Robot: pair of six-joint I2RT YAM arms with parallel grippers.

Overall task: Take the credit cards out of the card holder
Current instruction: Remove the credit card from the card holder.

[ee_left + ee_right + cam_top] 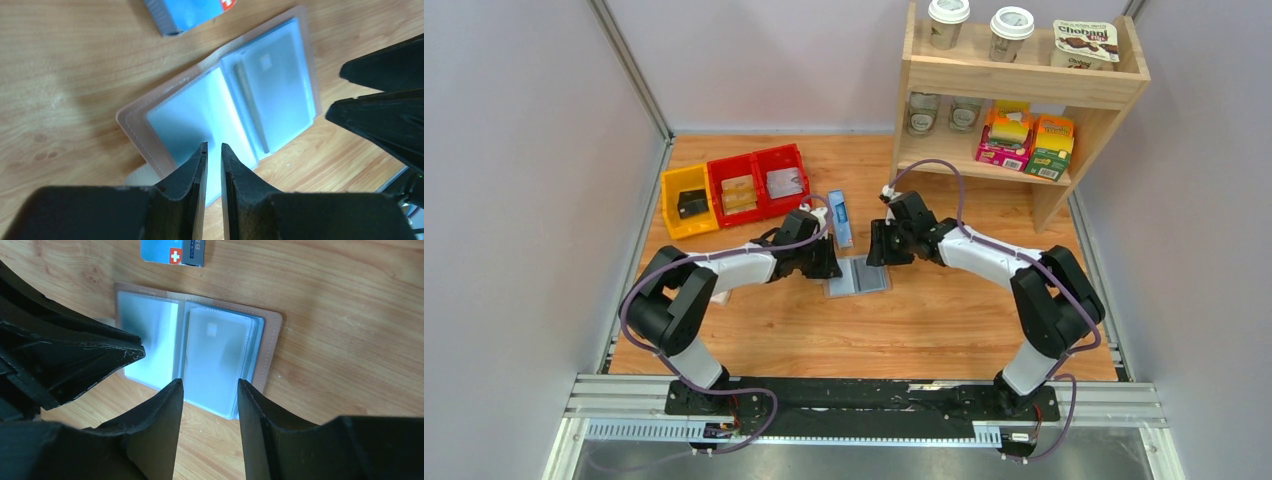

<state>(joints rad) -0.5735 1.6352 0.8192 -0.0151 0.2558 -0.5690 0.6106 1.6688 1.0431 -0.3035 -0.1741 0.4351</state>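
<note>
The card holder (864,278) lies open and flat on the wooden table, tan rim (272,340) outside and pale blue sleeves inside. One credit card (217,357) shows grey through the frosted sleeve of the right half; it also shows in the left wrist view (282,92). My left gripper (213,146) is all but shut, with a thin gap, tips down on the holder's left half (190,115). My right gripper (210,382) is open and empty, and its tips hover above the right half. Each wrist view shows the other gripper's fingers (385,115) (75,355) close by.
A long narrow blue box (842,220) lies just behind the holder. A yellow bin (686,203) and two red bins (759,183) stand at the back left. A wooden shelf (1024,75) with cups, jars and cartons stands at the back right.
</note>
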